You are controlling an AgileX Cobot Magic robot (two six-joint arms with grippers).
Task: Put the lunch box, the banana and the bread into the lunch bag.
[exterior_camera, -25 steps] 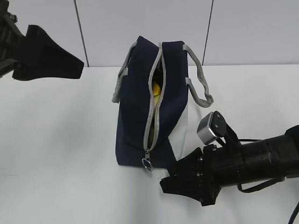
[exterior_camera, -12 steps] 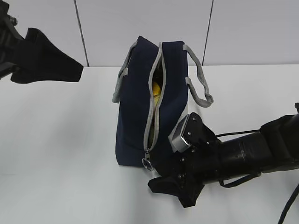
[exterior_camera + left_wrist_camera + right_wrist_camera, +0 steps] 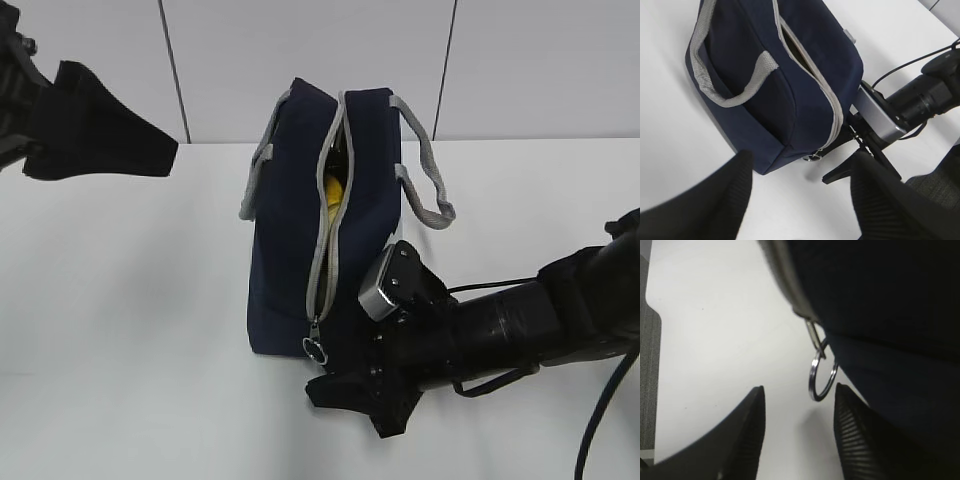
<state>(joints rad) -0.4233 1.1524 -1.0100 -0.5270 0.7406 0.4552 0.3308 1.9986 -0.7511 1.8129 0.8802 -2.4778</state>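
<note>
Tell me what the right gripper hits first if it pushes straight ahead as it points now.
Most likely the metal ring pull hanging from the dark navy fabric lunch bag; it sits just ahead of the right gripper, between its open fingers. Depth is uncertain.

A plain white table [image 3: 120, 300] under even light, backed by a pale grey panelled wall [image 3: 300, 50] with thin dark vertical seams [image 3: 172, 70]
</note>
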